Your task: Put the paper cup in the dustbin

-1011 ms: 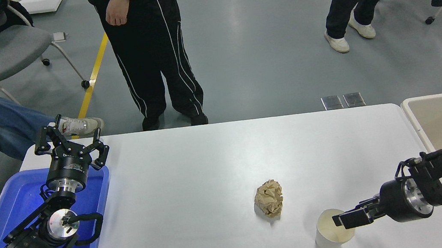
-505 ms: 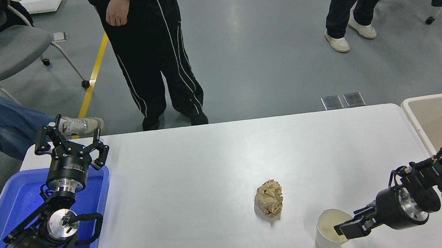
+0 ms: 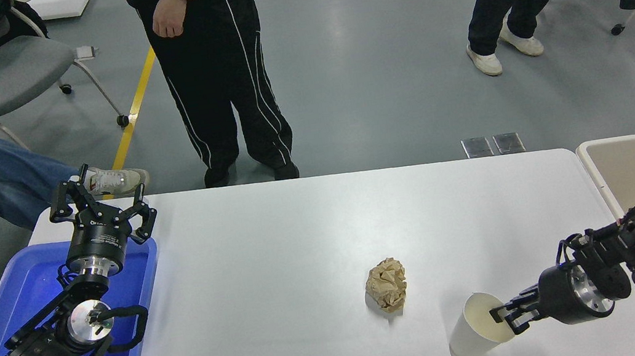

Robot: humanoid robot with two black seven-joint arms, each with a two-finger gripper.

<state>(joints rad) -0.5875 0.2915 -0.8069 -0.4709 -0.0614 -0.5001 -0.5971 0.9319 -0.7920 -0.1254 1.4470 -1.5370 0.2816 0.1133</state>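
Note:
The white paper cup (image 3: 474, 330) is at the table's front right, tilted with its mouth turned toward my right gripper. My right gripper (image 3: 504, 318) comes in from the right and is shut on the cup's rim, one finger inside the mouth. The beige dustbin (image 3: 597, 176) stands off the table's right end, behind my right arm. My left gripper (image 3: 99, 205) is open and parked over the blue bin at the left.
A crumpled brown paper ball (image 3: 386, 284) lies on the table left of the cup. A blue plastic bin (image 3: 23, 294) sits at the left edge. A person (image 3: 216, 74) stands at the table's far side, others farther off.
My right gripper has lowered and closed on the cup's rim. The cup, upright before, now leans with its mouth toward the gripper.

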